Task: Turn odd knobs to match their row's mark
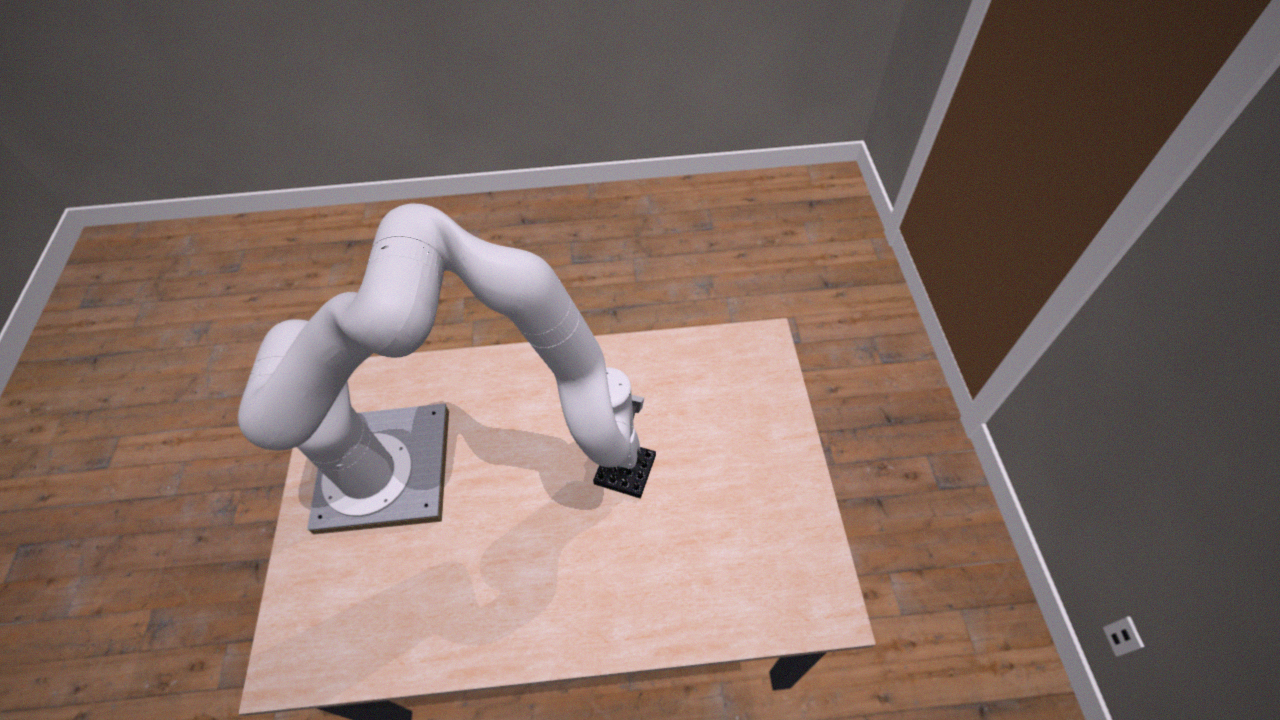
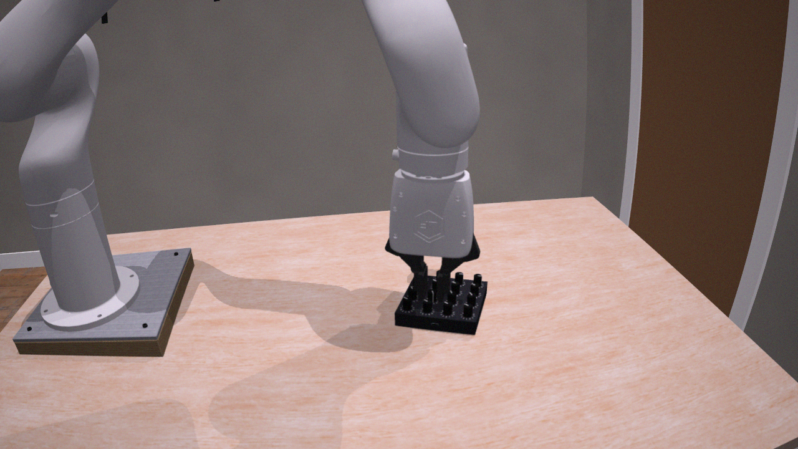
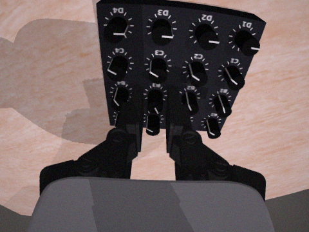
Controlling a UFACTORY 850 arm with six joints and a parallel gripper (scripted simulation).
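The knob box (image 1: 619, 488) (image 2: 413, 321) (image 3: 138, 19) stands on the table. My gripper (image 2: 432, 286) (image 3: 155, 100) is low over it, fingers narrowly open either side of knob B3 (image 3: 154, 98), with small gaps. In the wrist view B3's line runs toward the lower right, rearward; B1 (image 3: 222, 104), B2 (image 3: 190, 102) and B4 (image 3: 121, 96) have theirs toward the upper left. The C lines all lie left. The D lines point right. Knobs A3 (image 3: 154, 124) and A1 (image 3: 213, 129) have lines on their left sides. Fingers hide A2 and most of A4.
Neighbouring knobs stand close around the fingers. The arm's base plate (image 1: 420, 483) (image 2: 161, 290) is at the table's left side. The arm hides part of the box in the top view. Shadows of the arm fall on the table (image 1: 733, 573) (image 2: 558, 363).
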